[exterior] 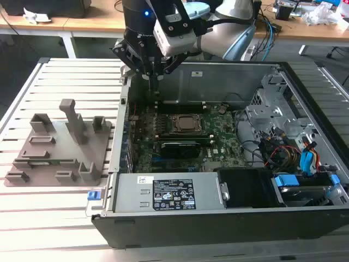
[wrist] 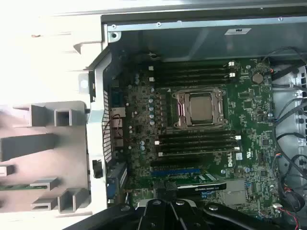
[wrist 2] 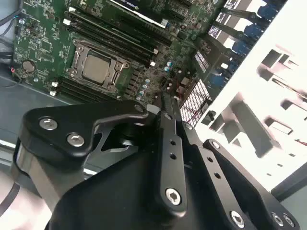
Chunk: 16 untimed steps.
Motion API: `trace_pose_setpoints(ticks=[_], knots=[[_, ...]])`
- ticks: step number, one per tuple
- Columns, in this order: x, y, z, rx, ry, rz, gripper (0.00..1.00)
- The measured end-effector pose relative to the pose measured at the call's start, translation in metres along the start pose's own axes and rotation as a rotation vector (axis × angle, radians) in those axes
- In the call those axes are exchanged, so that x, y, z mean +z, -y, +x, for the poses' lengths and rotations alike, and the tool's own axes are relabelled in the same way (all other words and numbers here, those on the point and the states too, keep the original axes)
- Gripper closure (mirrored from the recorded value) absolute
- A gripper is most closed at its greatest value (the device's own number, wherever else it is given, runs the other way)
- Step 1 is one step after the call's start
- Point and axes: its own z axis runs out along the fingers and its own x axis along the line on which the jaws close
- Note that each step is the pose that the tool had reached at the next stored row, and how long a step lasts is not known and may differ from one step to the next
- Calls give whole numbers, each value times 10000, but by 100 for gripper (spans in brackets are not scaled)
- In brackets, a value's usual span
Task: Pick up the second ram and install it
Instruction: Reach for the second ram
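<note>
Second ram stands on edge in the grey fixture tray at the exterior view's left, on the slatted tabletop. Well apart from it, the gripper hangs over the computer case, fingers drawn narrow with nothing between them. In reaching across, it could clip the tray's upright blocks.

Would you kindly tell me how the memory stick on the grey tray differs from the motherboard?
The memory stick is a thin strip; the motherboard is a broad board. The stick is on the grey tray, the motherboard inside the case. Both are green.
</note>
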Motion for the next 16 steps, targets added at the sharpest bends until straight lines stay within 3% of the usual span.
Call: trace_pose_setpoints(ticks=[6,16], knots=[[-4,13,168,-1,1,0,89],[-15,48,640,0,0,0,89]])
